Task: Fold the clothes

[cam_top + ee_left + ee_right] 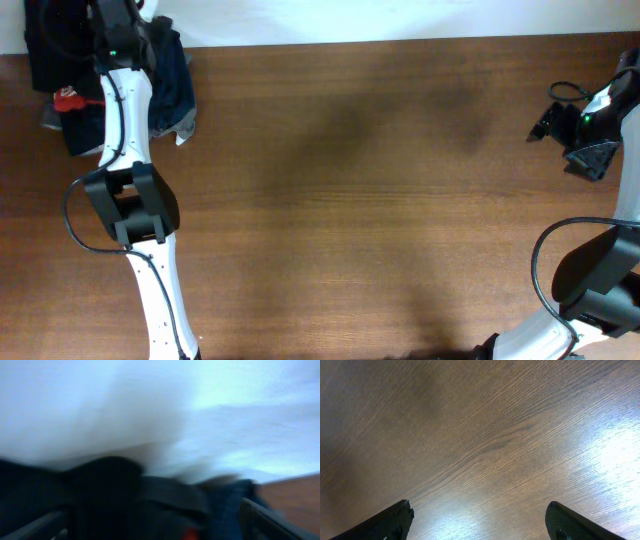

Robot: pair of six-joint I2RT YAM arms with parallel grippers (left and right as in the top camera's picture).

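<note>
A brown wood-grain surface point(380, 200) fills the overhead view, its grain running lengthwise. A pale white band point(400, 18) lies beyond its far edge; wall or floor, unclear. In the right wrist view, bright glare point(615, 455) washes the wood.

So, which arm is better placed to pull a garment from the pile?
Left. The left gripper is over the pile of clothes at the far-left corner of the table, fingers apart; the right gripper hangs open over bare wood at the opposite edge.

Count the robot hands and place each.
2. Left hand over the garment pile at the table's top-left corner; right hand above bare wood near the right edge.
</note>
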